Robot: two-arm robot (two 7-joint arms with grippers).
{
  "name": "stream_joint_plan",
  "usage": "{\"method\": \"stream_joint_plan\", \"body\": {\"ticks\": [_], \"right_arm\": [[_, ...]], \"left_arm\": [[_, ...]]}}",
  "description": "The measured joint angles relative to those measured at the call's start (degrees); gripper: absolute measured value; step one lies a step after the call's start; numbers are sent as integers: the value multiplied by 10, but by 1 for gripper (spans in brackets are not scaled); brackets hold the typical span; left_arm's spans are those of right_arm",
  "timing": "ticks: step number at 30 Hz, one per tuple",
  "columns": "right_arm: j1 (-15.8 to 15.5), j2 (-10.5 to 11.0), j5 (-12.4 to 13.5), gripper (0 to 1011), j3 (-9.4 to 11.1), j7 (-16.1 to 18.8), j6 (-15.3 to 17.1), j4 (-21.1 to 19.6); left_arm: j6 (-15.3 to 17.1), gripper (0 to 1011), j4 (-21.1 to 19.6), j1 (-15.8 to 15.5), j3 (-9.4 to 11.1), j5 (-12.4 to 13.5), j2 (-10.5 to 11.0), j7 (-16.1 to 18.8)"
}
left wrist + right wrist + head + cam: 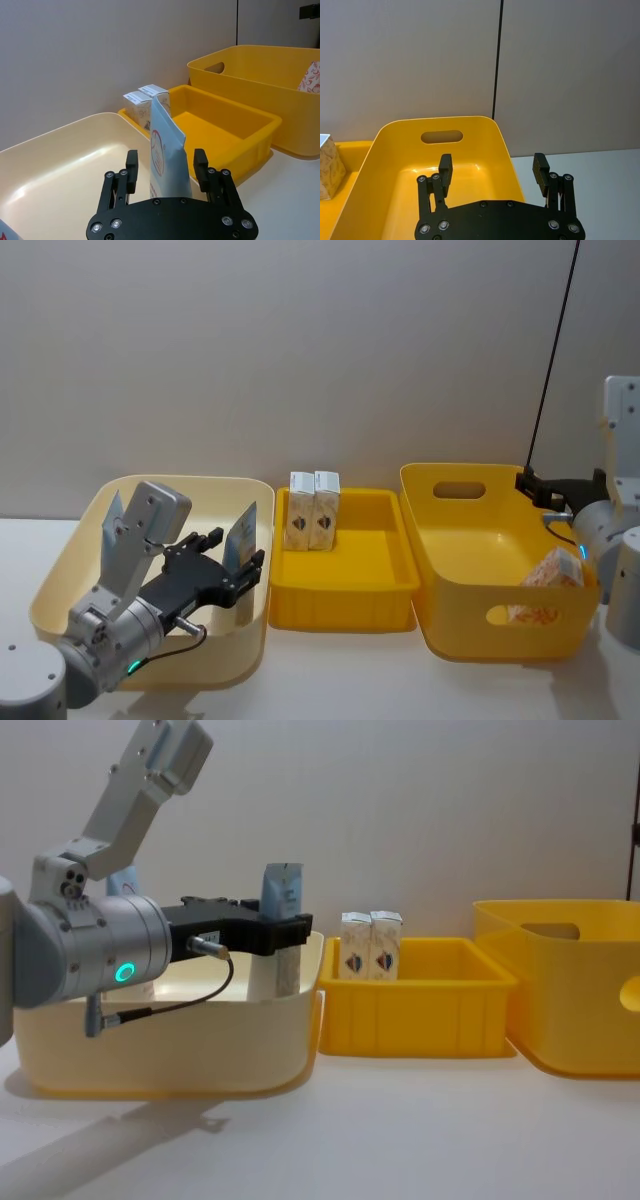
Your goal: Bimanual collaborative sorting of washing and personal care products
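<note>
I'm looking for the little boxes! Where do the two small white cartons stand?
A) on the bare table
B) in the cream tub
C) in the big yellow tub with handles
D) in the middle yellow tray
D: the two small white cartons stand side by side at the back of the middle yellow tray.

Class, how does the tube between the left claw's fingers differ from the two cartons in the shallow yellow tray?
The tube is tall and pale blue; the cartons are short, boxy and white. The tube stands in the cream tub, the cartons in the yellow tray. The open left claw straddles the tube; the cartons stand unheld. Both are upright.
</note>
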Motion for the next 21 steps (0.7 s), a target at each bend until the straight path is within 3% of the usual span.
{"method": "stream_joint_plan", "body": {"ticks": [15, 21], "right_arm": [[0, 0, 0, 1001, 0, 0, 0, 0], [0, 0, 0, 1001, 0, 0, 0, 0]], "left_arm": [[-1, 248, 4, -2, 1, 1, -1, -2], [-1, 197, 4, -3, 1, 1, -2, -2]]}}
